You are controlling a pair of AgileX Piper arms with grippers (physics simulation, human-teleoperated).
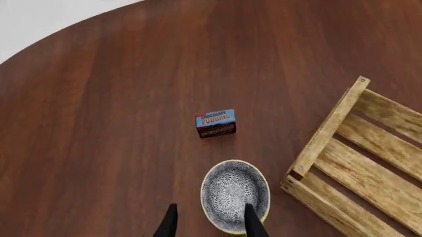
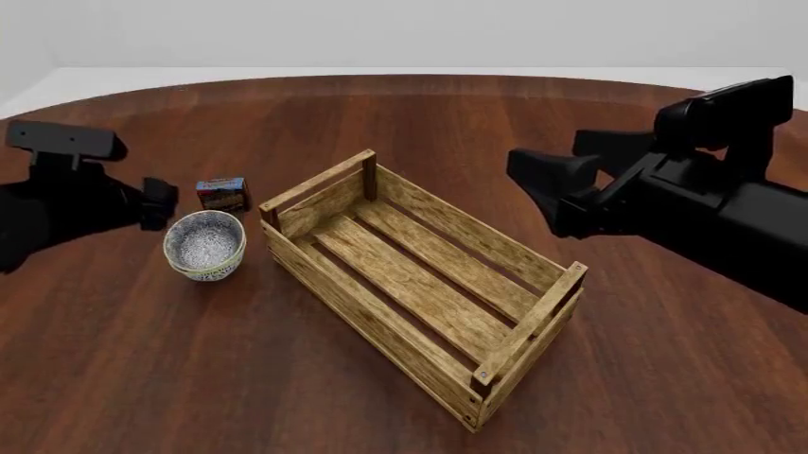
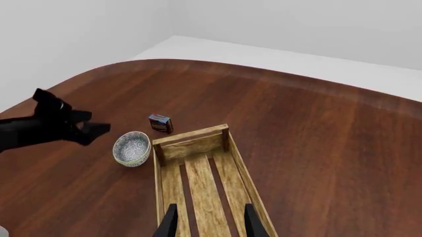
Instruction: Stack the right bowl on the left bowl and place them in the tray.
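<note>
Bowl [image 2: 204, 245] sits under open left gripper [image 1: 209, 222] (possibly stacked), beside tray [image 2: 417, 284].

You are seeing only one patterned grey-and-white ceramic bowl [image 2: 204, 244]; whether it is a stack is not showing. The long light-wood slatted tray [image 1: 356, 158] is running off the left wrist view's edge. The small dark pudding box [image 2: 222, 193] lettering is blurring in the front view.

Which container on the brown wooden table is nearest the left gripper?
The small round patterned bowl with a yellow rim, just ahead of the left gripper. The large light-wood slatted crate and small pudding box lie farther off.
</note>
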